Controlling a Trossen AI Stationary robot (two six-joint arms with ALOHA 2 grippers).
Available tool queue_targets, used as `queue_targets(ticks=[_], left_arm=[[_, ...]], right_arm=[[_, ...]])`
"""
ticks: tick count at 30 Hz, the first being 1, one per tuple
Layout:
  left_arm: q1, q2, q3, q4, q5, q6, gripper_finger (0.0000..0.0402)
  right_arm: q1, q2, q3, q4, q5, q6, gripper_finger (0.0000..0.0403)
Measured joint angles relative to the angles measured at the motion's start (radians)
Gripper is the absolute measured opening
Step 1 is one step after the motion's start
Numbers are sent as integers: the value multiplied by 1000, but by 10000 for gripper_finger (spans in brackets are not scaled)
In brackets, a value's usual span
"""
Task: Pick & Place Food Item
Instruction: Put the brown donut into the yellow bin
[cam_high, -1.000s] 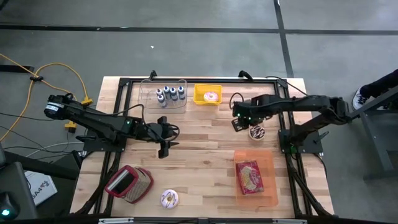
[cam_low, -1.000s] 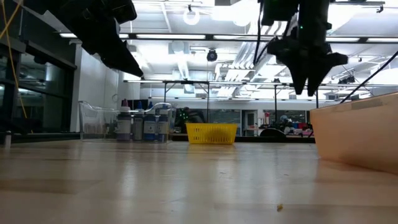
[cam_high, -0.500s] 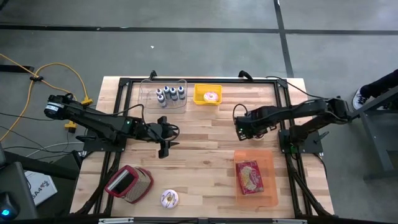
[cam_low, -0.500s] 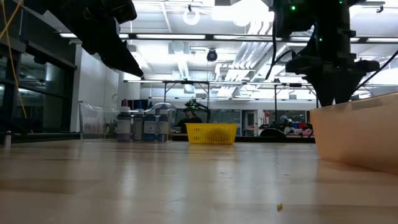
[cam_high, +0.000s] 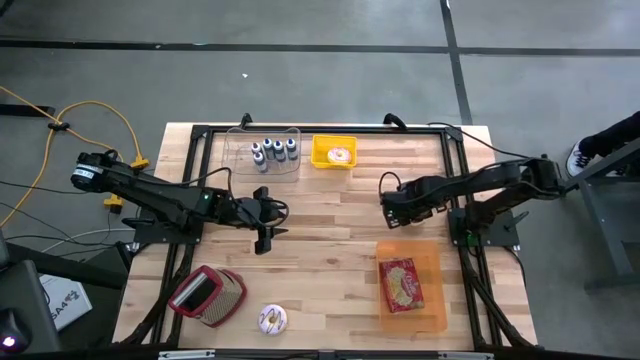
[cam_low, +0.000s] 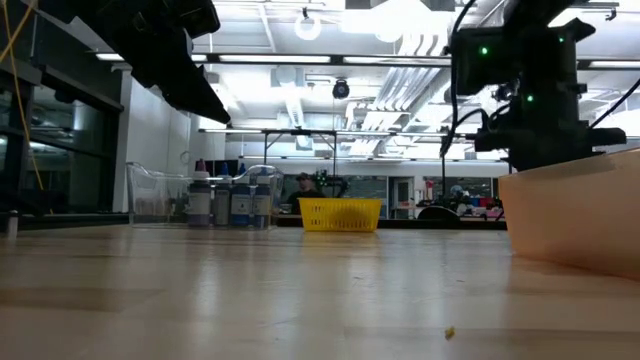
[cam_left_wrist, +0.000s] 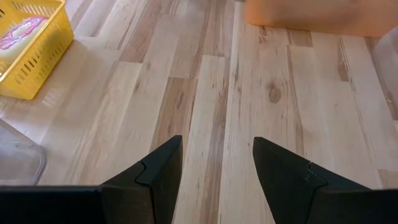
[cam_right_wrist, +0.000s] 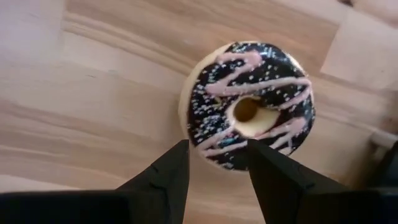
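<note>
A chocolate-iced donut (cam_right_wrist: 249, 102) with pink stripes and sprinkles lies flat on the wooden table. My right gripper (cam_right_wrist: 216, 155) points down just over it, open, and the donut's rim (cam_right_wrist: 214, 152) shows in the gap between the two fingertips. In the high view my right gripper (cam_high: 402, 207) covers the donut. In the low view the orange bin hides the fingertips. My left gripper (cam_high: 263, 240) waits open above bare wood at the table's middle left, with nothing between its fingers (cam_left_wrist: 165, 162). My right gripper comes at the donut from above, its fingertips (cam_right_wrist: 180, 155) standing at either side of one stretch of the rim. I cannot tell whether they touch the donut, which lies flat on the table.
An orange bin (cam_high: 432, 300) with a red packet stands at the near right, close to my right gripper. A yellow basket (cam_high: 322, 142) with a pink donut and a clear tray (cam_high: 240, 165) of small bottles stand at the far edge. A red-and-grey bag (cam_high: 207, 295) and a white donut (cam_high: 272, 319) lie near left.
My right gripper has come down over the chocolate donut, shifting a little toward the table's right and near edges and rolling slightly. The donut, seen beside the gripper a second ago in the high view, is now covered by it.
</note>
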Motion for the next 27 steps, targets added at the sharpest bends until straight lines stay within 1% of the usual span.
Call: queue_targets(ticks=[9, 16, 21, 27], left_arm=[[0, 0, 0, 0, 0, -1, 188], [0, 0, 0, 0, 0, -1, 188], [0, 0, 0, 0, 0, -2, 188], [0, 0, 0, -1, 0, -2, 188]], right_arm=[[-5, 0, -24, 101, 27, -50, 148], [-5, 2, -24, 103, 53, -51, 148], [-5, 53, -24, 96, 51, -54, 148], [-6, 137, -22, 106, 31, -96, 148]])
